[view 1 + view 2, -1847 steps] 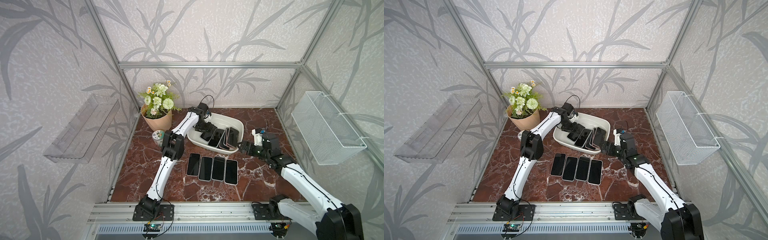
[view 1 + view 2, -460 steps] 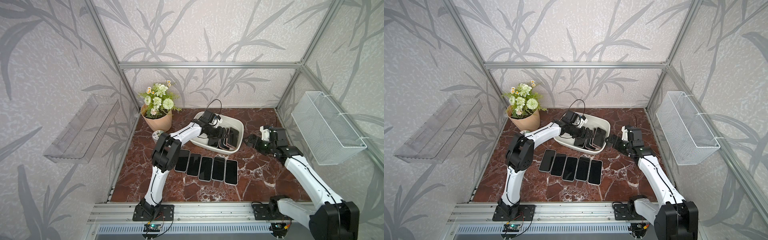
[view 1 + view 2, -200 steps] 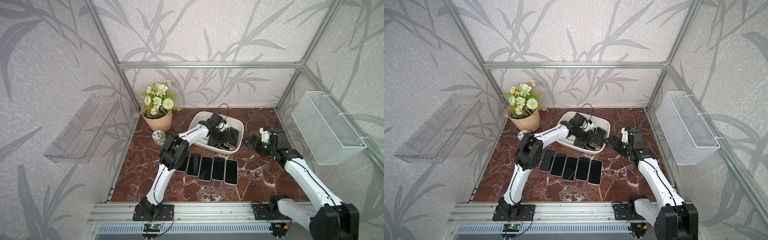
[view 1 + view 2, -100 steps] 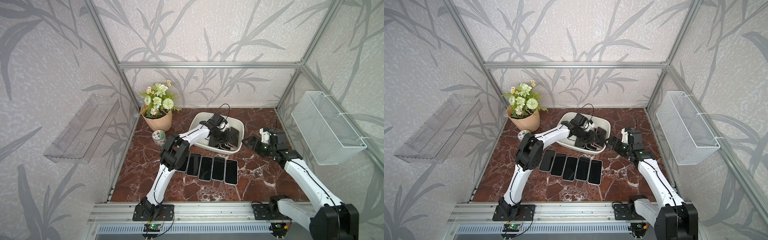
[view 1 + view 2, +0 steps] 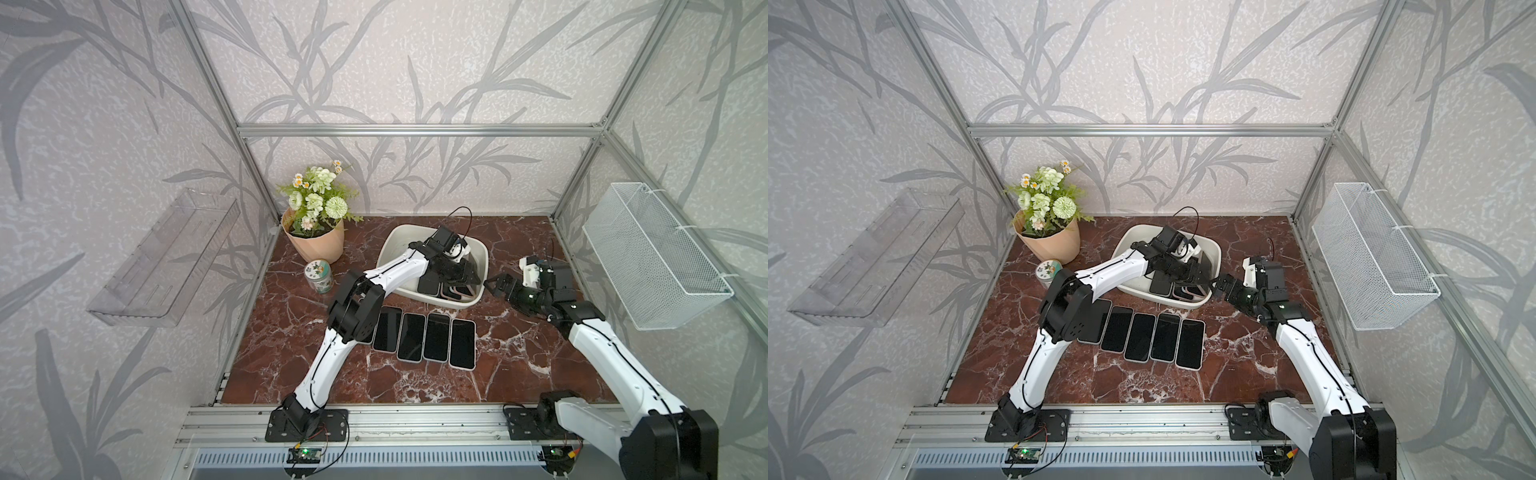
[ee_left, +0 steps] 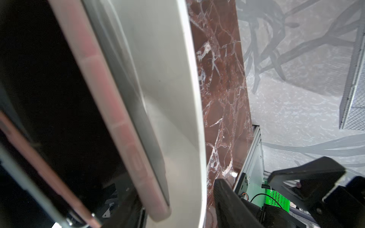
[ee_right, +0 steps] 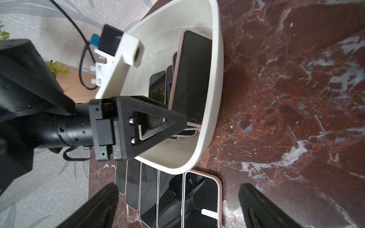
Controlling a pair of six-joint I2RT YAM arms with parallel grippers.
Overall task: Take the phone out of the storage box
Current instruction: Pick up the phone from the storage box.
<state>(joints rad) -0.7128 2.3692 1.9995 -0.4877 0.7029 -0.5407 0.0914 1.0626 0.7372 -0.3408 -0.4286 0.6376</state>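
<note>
In both top views the storage box sits at the far middle of the marble table. The phones left in it are bunched against its right wall, overlapping, with their long axes running near to far along that wall. The left gripper reaches in from the left and sits over the near ends of that bunch. Its own body hides the jaws, so it cannot be told here whether they pinch a phone. The right gripper hovers just outside the right wall, jaws spread wide and empty, pointing left at the box. It is close, but the wall stands between it and the phones, so the left gripper looks the better placed to lift. A row of phones lies flat just near of the box, with open marble to its right.

The left wrist view shows a pink-cased phone on edge, close along the box's inner wall, with the rim and table beyond. The left jaws do not show clearly.

The right wrist view shows one left finger side on, its tip at the near end of the leaning phones. The second finger is hidden behind it, so the grip cannot be judged. The right gripper's own fingers stand wide apart above the row. The phone probably has to rise over the flared rim before swinging near and right.
</note>
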